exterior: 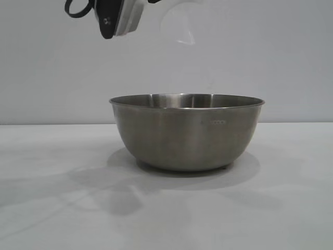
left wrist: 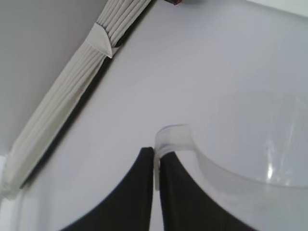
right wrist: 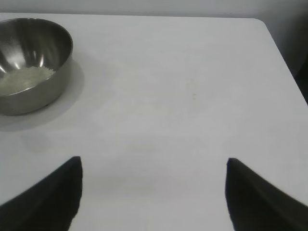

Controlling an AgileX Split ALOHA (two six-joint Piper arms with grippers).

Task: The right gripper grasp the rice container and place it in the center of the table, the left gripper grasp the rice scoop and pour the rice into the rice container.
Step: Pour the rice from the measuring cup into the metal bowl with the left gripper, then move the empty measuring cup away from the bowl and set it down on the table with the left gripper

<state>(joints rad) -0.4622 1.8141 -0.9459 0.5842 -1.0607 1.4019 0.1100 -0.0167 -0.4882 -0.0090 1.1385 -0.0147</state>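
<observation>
The rice container point(exterior: 186, 133) stands upright on the table point(exterior: 47, 208), and from the right wrist view a pale layer of rice point(right wrist: 24, 78) lies in its bottom. The left gripper point(left wrist: 155, 192) is clenched on the loop handle of the rice scoop point(left wrist: 260, 159), its two black fingers pressed together on the thin plastic tab, and in the exterior view the translucent scoop is seen faintly high above the bowl. The right gripper point(right wrist: 154, 192) hovers over bare table well apart from the bowl, its fingers spread wide and holding nothing.
</observation>
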